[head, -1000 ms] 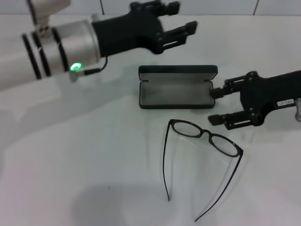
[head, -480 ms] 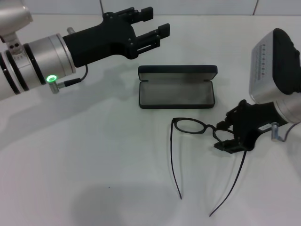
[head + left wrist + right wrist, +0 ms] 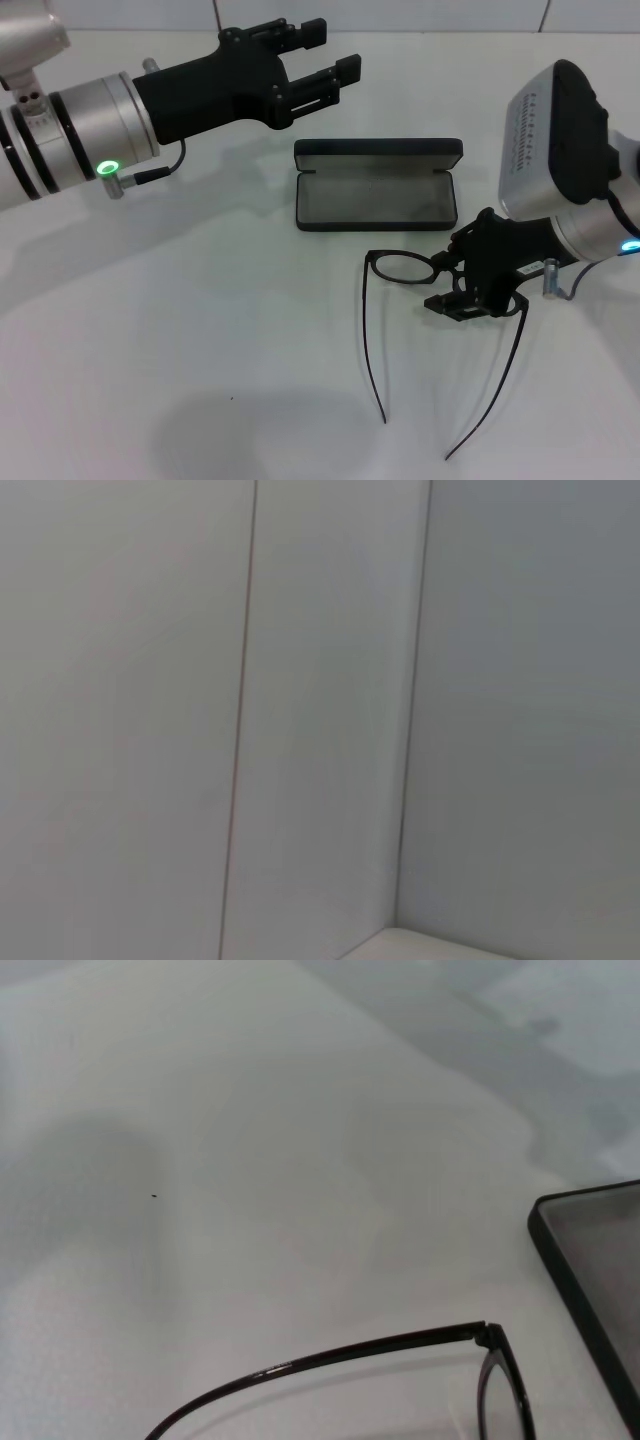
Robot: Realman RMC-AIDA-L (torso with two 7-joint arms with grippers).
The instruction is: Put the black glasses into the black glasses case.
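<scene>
The black glasses (image 3: 400, 268) lie on the white table in front of the black glasses case (image 3: 375, 195), temple arms pointing toward me. The case is open, its grey inside up and its lid standing at the back. My right gripper (image 3: 452, 275) is down over the glasses' right lens, open, one finger on either side of the frame; that lens is hidden under it. The right wrist view shows a temple arm (image 3: 330, 1355) and a corner of the case (image 3: 590, 1270). My left gripper (image 3: 325, 55) hovers open behind and left of the case.
The white table (image 3: 200, 350) stretches bare to the left and front of the glasses. A tiled wall (image 3: 400, 12) runs behind the table. The left wrist view shows only wall panels (image 3: 320, 720).
My right arm swung from beside the case down onto the glasses' right lens and edged left. The temple arms turned slightly right. My left arm pulled back to the left.
</scene>
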